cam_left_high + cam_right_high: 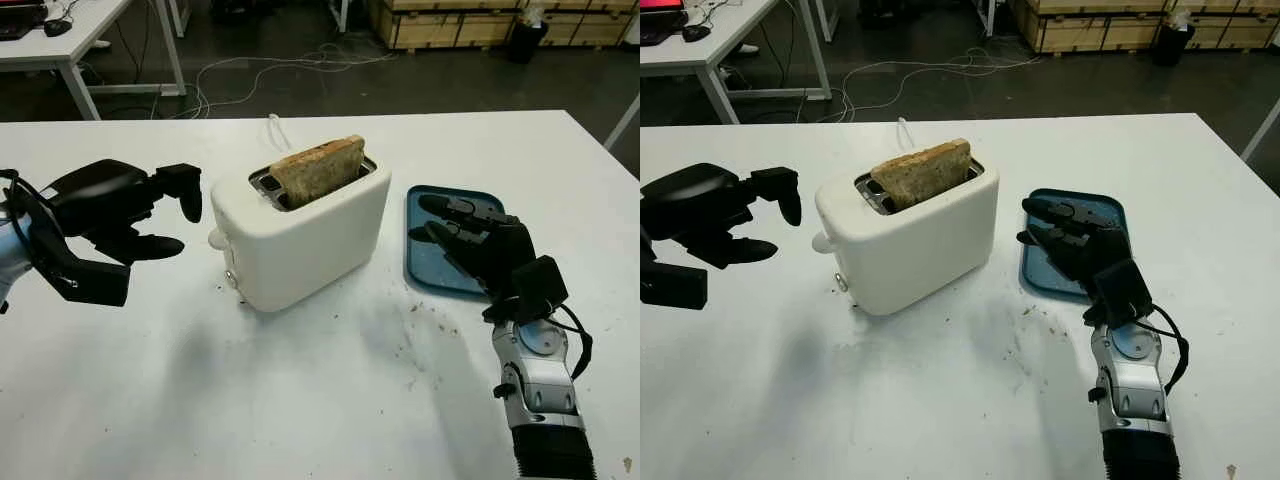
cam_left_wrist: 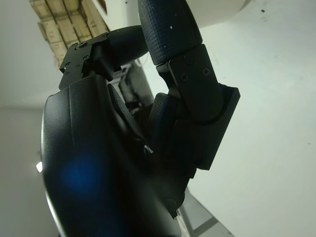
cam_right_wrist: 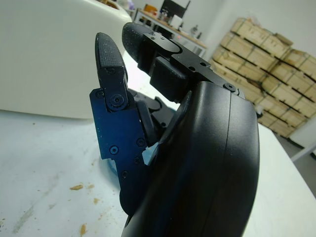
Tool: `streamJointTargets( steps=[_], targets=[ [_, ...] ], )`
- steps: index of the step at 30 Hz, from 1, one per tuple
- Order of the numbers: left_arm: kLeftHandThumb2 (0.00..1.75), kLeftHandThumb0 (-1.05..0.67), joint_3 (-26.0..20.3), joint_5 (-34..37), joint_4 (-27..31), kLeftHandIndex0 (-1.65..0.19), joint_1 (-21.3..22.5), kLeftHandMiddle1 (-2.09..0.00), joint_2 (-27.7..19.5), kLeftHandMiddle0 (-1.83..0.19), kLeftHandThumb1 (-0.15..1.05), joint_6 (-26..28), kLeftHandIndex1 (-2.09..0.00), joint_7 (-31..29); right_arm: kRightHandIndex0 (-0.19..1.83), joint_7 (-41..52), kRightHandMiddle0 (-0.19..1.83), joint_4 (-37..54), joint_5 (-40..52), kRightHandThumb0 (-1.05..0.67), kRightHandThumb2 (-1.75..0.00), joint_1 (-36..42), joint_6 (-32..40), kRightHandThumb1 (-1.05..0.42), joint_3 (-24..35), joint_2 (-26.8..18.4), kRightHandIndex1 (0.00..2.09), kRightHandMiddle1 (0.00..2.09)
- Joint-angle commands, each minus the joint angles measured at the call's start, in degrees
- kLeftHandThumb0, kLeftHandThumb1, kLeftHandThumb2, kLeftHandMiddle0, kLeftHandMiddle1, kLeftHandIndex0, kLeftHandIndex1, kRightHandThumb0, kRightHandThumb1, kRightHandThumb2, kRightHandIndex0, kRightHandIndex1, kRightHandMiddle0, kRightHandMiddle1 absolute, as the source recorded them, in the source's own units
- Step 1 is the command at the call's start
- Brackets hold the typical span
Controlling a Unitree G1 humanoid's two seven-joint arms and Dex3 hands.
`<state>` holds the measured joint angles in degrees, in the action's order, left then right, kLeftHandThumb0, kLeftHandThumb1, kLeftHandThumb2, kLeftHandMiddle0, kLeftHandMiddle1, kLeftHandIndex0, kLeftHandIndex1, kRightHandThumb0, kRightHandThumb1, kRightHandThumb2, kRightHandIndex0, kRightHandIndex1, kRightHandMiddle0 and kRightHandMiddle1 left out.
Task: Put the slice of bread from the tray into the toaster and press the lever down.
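Meanwhile the left hand (image 1: 125, 215) hovers open beside the toaster (image 1: 300, 235); right hand (image 1: 470, 240) open over the tray (image 1: 425, 200).

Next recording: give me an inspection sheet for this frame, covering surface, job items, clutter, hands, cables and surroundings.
Surface: white table, crumbs scattered right of the toaster.
Job's things: slice of bread standing in the white toaster, sticking up out of the slot; lever knob on its left end; blue tray bare.
Clutter: nothing seen besides crumbs.
Hands: left hand open, in the air left of the toaster; right hand open, over the tray.
Cables: white toaster cord behind it; cables on the floor.
Surroundings: desks, wooden pallets.
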<state>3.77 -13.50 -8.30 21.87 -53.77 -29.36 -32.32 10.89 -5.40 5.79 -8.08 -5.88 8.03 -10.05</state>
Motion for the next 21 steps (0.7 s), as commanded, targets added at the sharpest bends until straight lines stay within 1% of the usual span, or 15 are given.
streamJointTargets(
  steps=[1, 6, 9, 14, 20, 21],
  targets=[
    [0.88, -1.05, -0.53, 0.76, 0.6, 0.0, -0.48, -1.75, 0.66, -1.53, 0.92, -0.46, -1.75, -0.6, 0.9, 0.05, 1.06, -0.47, 0.49, -0.51, -0.1, -0.3, -0.55, -0.92, 0.0, 0.1, 0.64, 0.0],
    [0.86, -1.05, -0.31, 1.96, 0.96, 0.0, -1.21, -1.75, 1.0, -1.56, 0.92, -0.7, -1.75, -2.02, 0.89, -0.13, 1.06, -0.48, 0.19, -0.52, -0.1, -0.25, -0.45, -0.92, -0.03, -0.02, 0.64, 0.0],
    [0.78, -1.05, 0.01, 3.25, 0.32, 0.0, -2.34, -1.75, 2.05, -1.55, 0.92, -2.85, -1.75, -2.37, 0.88, 0.17, 1.06, -0.77, 0.46, -0.51, -0.11, -0.27, -0.53, -0.92, 0.1, -0.12, 0.64, 0.0],
    [0.83, -1.05, 0.25, 1.74, -0.49, -0.01, -3.58, -1.75, 3.04, -1.57, 0.92, -5.76, -1.75, -1.75, 0.88, -0.04, 1.06, -1.06, 0.28, -0.52, -0.1, -0.31, -0.8, -0.92, 0.07, 0.0, 0.65, 0.0],
    [0.89, -1.05, 0.47, -0.12, -2.96, 0.0, -2.89, -1.75, 3.81, -1.57, 0.92, -9.05, -1.74, -1.01, 0.89, -0.02, 1.06, -1.1, 0.02, -0.53, -0.11, -0.29, -0.84, -0.92, -0.17, -0.04, 0.65, 0.0],
    [0.89, -1.05, 0.47, -0.26, -3.24, 0.0, -2.78, -1.75, 3.95, -1.57, 0.92, -9.37, -1.71, -0.91, 0.88, -0.01, 1.06, -0.98, 0.16, -0.53, -0.11, -0.22, -0.63, -0.92, -0.12, -0.02, 0.66, 0.0]
  ],
)
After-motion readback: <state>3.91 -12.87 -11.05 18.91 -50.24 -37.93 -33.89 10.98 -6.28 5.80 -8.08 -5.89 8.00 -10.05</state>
